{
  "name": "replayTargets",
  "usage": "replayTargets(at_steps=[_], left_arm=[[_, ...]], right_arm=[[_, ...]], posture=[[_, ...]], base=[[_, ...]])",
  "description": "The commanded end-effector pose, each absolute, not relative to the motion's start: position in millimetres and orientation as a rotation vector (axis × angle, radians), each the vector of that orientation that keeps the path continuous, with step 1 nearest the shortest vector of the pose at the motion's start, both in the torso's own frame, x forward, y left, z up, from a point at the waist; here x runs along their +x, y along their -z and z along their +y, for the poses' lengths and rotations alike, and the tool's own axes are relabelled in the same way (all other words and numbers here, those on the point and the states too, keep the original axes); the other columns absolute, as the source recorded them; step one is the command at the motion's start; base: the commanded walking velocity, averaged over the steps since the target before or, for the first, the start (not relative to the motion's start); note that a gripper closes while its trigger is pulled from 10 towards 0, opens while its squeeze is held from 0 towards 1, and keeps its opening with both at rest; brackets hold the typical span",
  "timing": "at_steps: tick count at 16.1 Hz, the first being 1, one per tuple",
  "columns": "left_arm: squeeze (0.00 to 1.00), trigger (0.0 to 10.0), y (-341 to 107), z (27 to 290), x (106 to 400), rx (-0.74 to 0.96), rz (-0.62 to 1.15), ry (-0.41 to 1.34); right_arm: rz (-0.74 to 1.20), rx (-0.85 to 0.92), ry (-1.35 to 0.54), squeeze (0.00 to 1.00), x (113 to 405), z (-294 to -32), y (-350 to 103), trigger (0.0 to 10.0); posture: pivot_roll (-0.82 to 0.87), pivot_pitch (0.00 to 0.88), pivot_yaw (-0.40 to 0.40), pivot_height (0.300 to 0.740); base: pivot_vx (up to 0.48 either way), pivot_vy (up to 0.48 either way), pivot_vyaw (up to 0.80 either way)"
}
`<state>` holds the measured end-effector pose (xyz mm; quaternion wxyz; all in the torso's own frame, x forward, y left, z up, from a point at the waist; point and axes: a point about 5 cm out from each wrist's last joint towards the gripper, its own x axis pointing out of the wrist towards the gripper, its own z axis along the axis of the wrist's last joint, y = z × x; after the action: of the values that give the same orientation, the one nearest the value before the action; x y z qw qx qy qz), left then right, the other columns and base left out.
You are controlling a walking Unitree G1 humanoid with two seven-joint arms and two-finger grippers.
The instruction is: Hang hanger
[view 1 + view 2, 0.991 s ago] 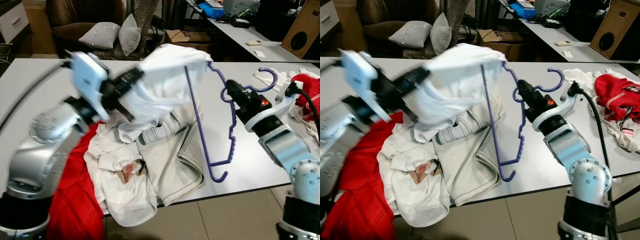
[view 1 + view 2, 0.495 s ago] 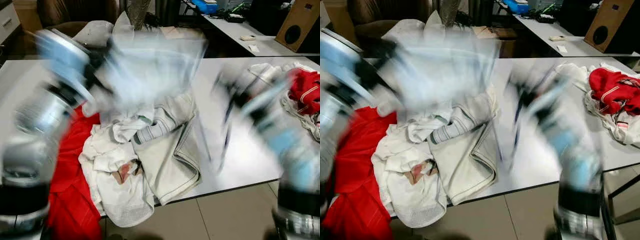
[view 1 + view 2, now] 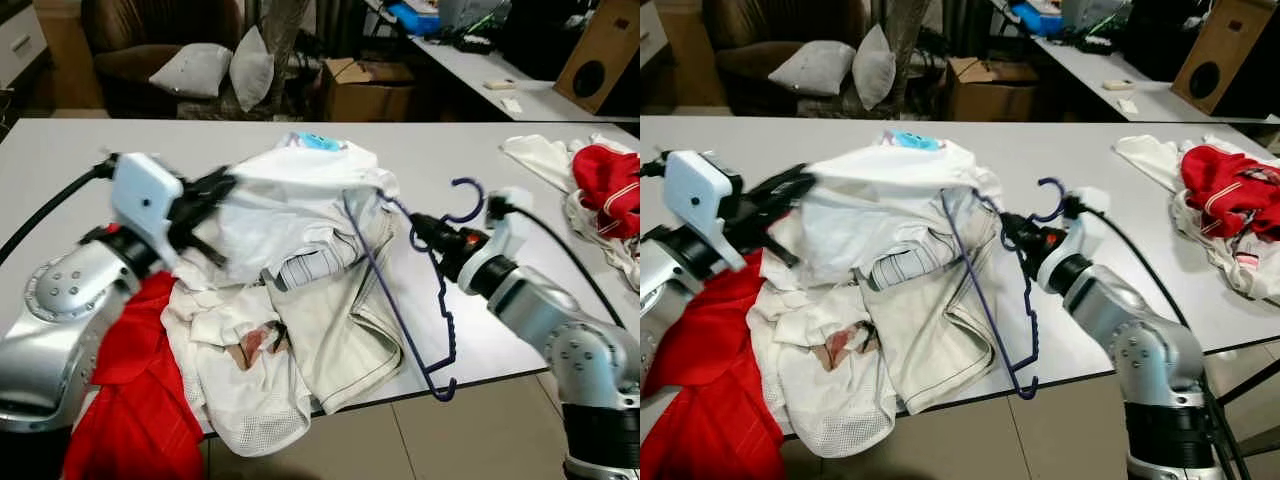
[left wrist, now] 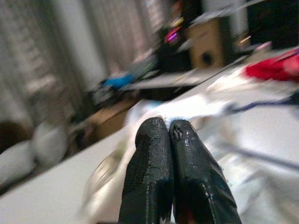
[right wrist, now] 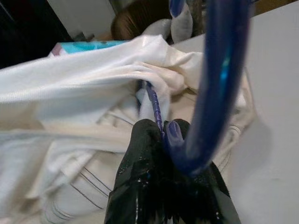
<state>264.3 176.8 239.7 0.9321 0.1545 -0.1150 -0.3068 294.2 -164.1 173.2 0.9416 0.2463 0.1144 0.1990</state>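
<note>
Head stereo pair faces forward and down over the tabletop (image 3: 520,330); each wrist camera views close along its claw.

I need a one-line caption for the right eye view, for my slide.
Right hand holds a purple hanger half inside a white shirt; left hand grips the shirt above the table.

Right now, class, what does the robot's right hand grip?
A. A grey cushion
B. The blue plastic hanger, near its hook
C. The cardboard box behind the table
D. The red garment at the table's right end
B: the right hand is closed on the blue plastic hanger just below its hook, while the hanger's far shoulder is tucked into the white shirt.
</note>
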Motion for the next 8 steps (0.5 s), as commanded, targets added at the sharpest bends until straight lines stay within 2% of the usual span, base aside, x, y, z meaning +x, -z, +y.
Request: replayTargets(at_steps=[1,2,3,4,6,8], left_arm=[[0.0,0.0,-246.6,163.7,260.2,0.307,-0.275,0.704],[0.0,0.0,-250.0,159.4,261.4,0.292,-0.297,0.71],[0.0,0.0,-253.6,153.9,263.7,0.277,-0.323,0.725],[0.0,0.0,-253.9,153.2,263.8,0.276,-0.325,0.729],[0.0,0.0,-251.2,145.3,264.8,0.254,-0.297,0.79],[0.0,0.0,-241.3,143.9,267.2,0.29,-0.227,0.815]], right_arm=[[0.237,0.547,-0.406,0.0,291.4,-166.3,-175.3,10.0],[0.206,0.605,-0.434,0.0,290.7,-162.1,-180.1,10.0],[0.096,0.781,-0.458,0.0,292.5,-158.1,-195.4,10.0],[0.079,0.807,-0.459,0.0,292.9,-158.1,-197.7,10.0],[-0.008,1.13,-0.425,0.0,303.8,-166.9,-207.7,10.0],[0.028,1.218,-0.424,0.0,312.7,-168.6,-198.3,10.0]], posture=[[0.07,0.0,-0.083,0.74],[0.07,0.0,-0.083,0.74],[0.07,0.0,-0.083,0.74],[0.07,0.0,-0.083,0.74],[0.06,0.0,-0.063,0.74],[0.06,0.0,-0.06,0.74]], base=[[0.0,0.0,0.0],[0.0,0.0,0.0],[0.0,0.0,0.0],[0.0,0.0,0.0],[0.0,0.0,0.0],[0.0,0.0,0.0]])
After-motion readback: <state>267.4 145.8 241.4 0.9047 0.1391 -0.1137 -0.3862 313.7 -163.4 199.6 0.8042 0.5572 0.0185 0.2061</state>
